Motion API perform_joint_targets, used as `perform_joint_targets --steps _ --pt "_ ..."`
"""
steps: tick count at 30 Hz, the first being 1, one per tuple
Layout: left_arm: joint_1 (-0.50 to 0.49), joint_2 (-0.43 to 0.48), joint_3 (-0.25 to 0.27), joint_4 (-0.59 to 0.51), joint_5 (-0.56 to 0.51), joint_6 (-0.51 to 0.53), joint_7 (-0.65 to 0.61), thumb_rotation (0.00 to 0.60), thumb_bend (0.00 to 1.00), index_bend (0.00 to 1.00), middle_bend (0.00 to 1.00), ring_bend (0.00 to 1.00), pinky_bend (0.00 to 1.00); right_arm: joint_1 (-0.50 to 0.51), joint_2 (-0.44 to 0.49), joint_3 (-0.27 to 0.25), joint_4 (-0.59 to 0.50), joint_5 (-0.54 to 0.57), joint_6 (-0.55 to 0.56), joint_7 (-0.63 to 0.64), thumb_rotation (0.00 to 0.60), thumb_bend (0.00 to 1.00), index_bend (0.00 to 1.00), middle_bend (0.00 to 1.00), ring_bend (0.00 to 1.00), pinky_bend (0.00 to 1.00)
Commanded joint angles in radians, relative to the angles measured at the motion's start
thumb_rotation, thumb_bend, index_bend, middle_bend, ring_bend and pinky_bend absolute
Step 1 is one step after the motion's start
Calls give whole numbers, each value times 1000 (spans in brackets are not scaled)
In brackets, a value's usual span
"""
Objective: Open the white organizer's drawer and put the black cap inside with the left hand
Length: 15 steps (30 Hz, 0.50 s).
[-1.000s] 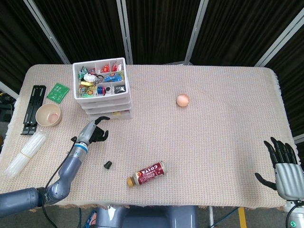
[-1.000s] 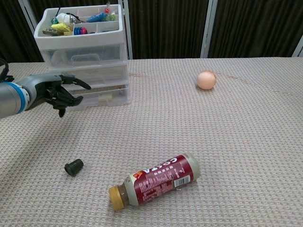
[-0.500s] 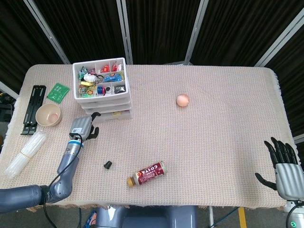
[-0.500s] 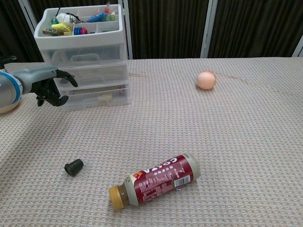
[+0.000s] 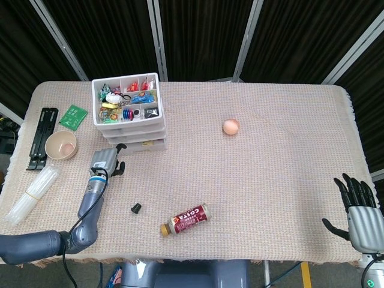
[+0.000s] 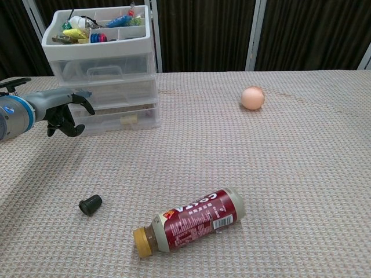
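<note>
While the Costa coffee bottle (image 6: 189, 221) lies on its side near the front edge of the desk (image 5: 270, 180), the black cap (image 6: 90, 205) sits loose on the woven cloth just beside it toward the left edge, untouched and apart from either hand. At the front right corner the right hand (image 5: 359, 211) rests with its fingers spread, holding nothing — parked, it seems, since the task belongs to the other arm. Further back, the left hand (image 6: 65, 110) hangs just in front of the lower drawers of the white organizer (image 6: 104, 69), its fingers (image 6: 84, 104) loosely curled and grasping nothing; I judge it is lining up on a drawer front to pull. The bottom drawer looks slightly open. An egg (image 6: 253, 98) sits well apart toward the back, and a small bowl (image 5: 61, 144) stands by the left edge.
</note>
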Motion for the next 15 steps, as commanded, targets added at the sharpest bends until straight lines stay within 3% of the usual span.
perform_joint_targets --steps 1,15 --pt "-1 -7 -4 9 -11 -8 -1 600 556 219 978 876 661 0 0 0 -1 0 0 0 600 70 89 0 0 0" --pt "9 -5 -9 -7 -40 -35 -15 600 557 219 978 875 661 -1 2 2 -3 4 1 -1 600 69 89 0 0 0"
